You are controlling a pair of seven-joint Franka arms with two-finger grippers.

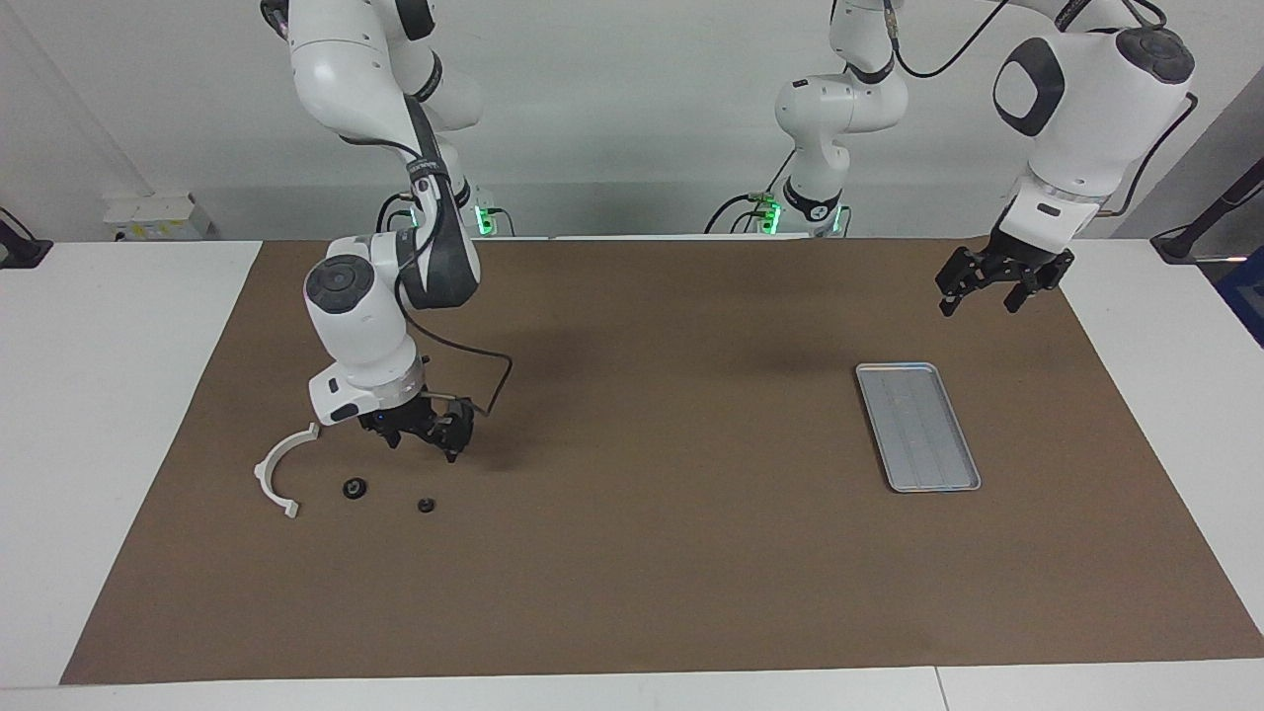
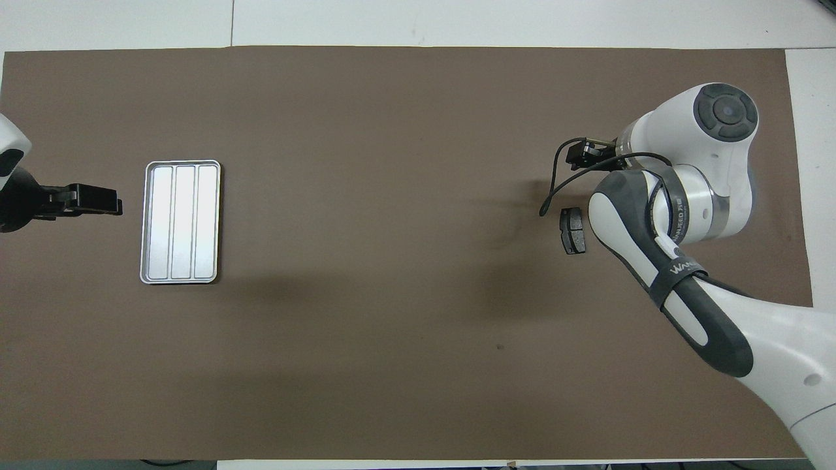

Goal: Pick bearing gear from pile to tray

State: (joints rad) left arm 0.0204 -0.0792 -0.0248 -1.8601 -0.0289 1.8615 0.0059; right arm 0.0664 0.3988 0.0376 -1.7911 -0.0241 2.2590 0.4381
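The tray (image 1: 918,427) is dull ridged metal, the mat (image 1: 652,553) matt brown, the bracket (image 1: 279,469) smooth white plastic.

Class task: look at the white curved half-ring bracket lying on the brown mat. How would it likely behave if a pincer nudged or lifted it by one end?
The white curved half-ring bracket keeps a firm arc and looks like moulded plastic, so probably stiff and fairly light. It lies flat on the brown mat, so a nudge would likely slide or spin it, not roll it. Lifted by one end, it might swing.

brown mat (image 1: 642,553) | covers white table (image 1: 99,395) | small white box (image 1: 148,215) at table's robot-side edge
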